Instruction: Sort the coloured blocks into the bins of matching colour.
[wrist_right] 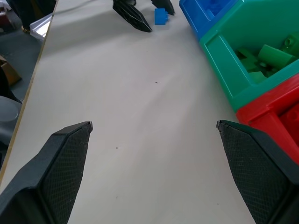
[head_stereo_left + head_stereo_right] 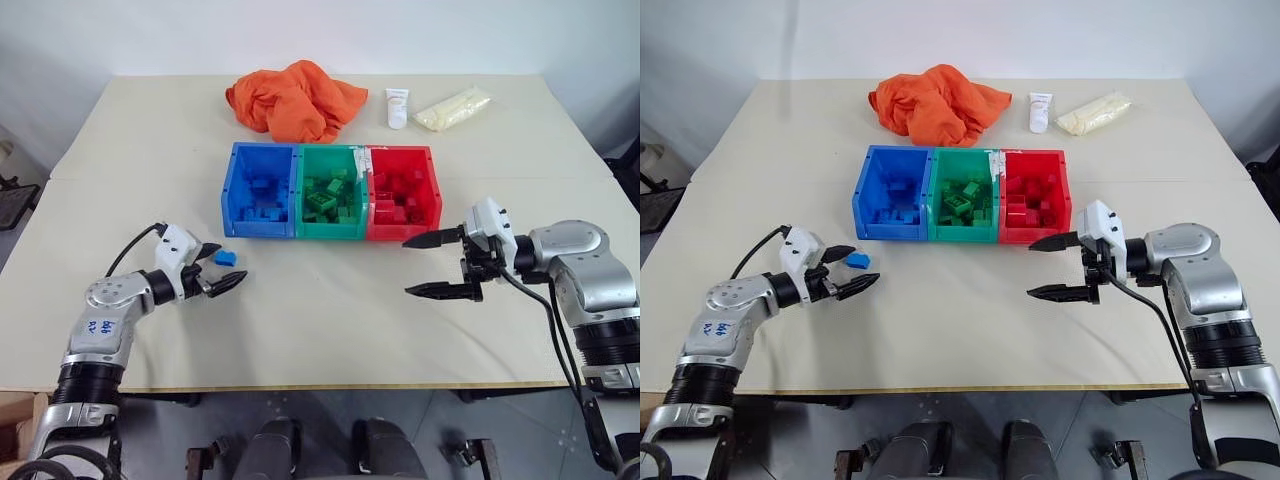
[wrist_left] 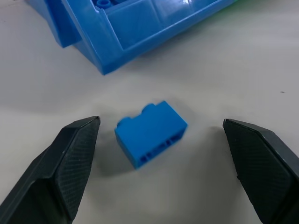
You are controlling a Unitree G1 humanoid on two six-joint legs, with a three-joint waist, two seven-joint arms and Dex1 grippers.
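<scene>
Left gripper (image 2: 222,269): fingers spread, flanking a blue block (image 3: 150,133) on the bench (image 2: 330,320), no contact. Block lies near the blue bin (image 2: 260,190). Right gripper (image 2: 438,264): fingers spread, empty, just before the red bin (image 2: 403,193).

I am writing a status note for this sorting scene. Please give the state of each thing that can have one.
left gripper: open, fingers either side of the loose block.
right gripper: open, empty.
blue block: lying on the table, not gripped.
blue bin: open-topped, holds blue blocks.
green bin: holds green blocks.
red bin: holds red blocks.
orange cloth: crumpled.
</scene>
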